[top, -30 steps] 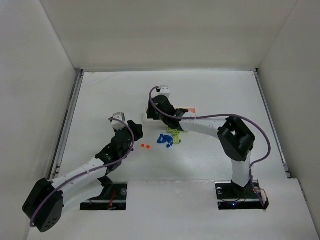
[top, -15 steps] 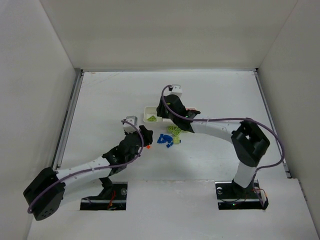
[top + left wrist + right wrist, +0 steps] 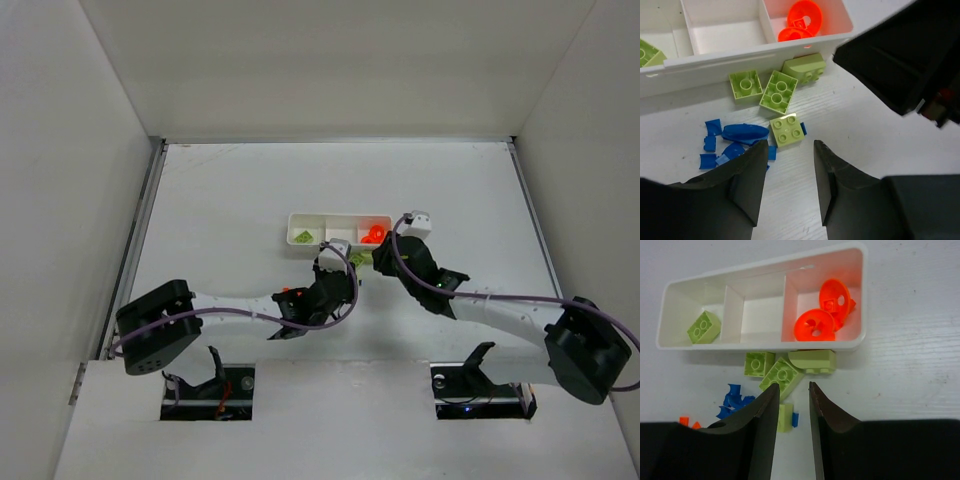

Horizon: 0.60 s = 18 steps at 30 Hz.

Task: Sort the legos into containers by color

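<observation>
The white tray [image 3: 340, 218] lies mid-table. Its left compartment holds one lime green brick [image 3: 704, 326], the middle one is bare, and the right one holds orange-red pieces [image 3: 815, 325]. Just in front of the tray lie three green bricks [image 3: 778, 92], with one more [image 3: 786, 131] beside a heap of blue pieces [image 3: 735, 137]. My left gripper [image 3: 791, 150] hovers open just near of that brick and holds nothing. My right gripper [image 3: 793, 387] stands open with a narrow gap over the green bricks [image 3: 782, 376], gripping none. Small orange-red bits [image 3: 687, 421] lie to the left.
The right gripper's black body [image 3: 900, 55] fills the upper right of the left wrist view, close to the left gripper. White walls ring the table. An orange-red bit [image 3: 286, 291] shows beside the left arm.
The left arm swung right to the brick pile. The right gripper came off the tray toward the near right, uncovering the tray. Both pairs of jaws narrowed.
</observation>
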Motion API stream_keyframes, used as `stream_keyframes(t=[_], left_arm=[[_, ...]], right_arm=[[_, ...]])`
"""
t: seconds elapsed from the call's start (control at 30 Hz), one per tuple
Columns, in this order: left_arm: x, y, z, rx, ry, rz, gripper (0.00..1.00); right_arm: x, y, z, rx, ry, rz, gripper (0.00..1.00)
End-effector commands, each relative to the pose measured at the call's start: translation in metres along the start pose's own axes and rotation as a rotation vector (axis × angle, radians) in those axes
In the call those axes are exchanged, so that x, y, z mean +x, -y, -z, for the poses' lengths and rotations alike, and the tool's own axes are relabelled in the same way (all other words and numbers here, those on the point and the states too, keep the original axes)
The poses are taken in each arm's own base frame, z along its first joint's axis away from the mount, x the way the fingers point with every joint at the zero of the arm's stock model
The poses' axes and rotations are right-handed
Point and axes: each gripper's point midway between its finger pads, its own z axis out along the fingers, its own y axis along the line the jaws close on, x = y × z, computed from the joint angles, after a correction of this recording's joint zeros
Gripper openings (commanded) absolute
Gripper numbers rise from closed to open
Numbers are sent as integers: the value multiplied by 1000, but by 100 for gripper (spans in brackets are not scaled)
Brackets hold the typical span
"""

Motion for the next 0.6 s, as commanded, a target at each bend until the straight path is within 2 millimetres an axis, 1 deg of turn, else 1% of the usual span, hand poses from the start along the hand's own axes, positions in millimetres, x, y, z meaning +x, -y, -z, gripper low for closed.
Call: stream_keyframes(t=[0.0, 0.1, 0.17, 0.23, 0.27, 0.33, 0.37, 0.57], left_arm=[[-4, 5, -9, -92, 0, 71, 32], [4, 21, -13, -84, -21, 76, 30], [7, 23, -14, -90, -29, 76, 30], [11, 20, -17, -122, -36, 82, 31], [12, 15, -19, -156, -27, 93, 33], [12, 13, -22, -180, -21, 86, 36], [18, 11, -27, -199, -33, 75, 36], [26, 6, -36, -248, -42, 56, 38]], right_arm=[[-16, 9, 5, -5, 74, -57, 36], [-14, 17, 6, -5, 79, -65, 37], [-13, 20, 6, -6, 78, -69, 37], [-12, 23, 7, -9, 75, -70, 37], [-10, 24, 7, -14, 75, -69, 38], [-9, 24, 8, -20, 74, -70, 38], [-7, 25, 8, -27, 75, -70, 38], [-5, 28, 7, -33, 75, -69, 39]])
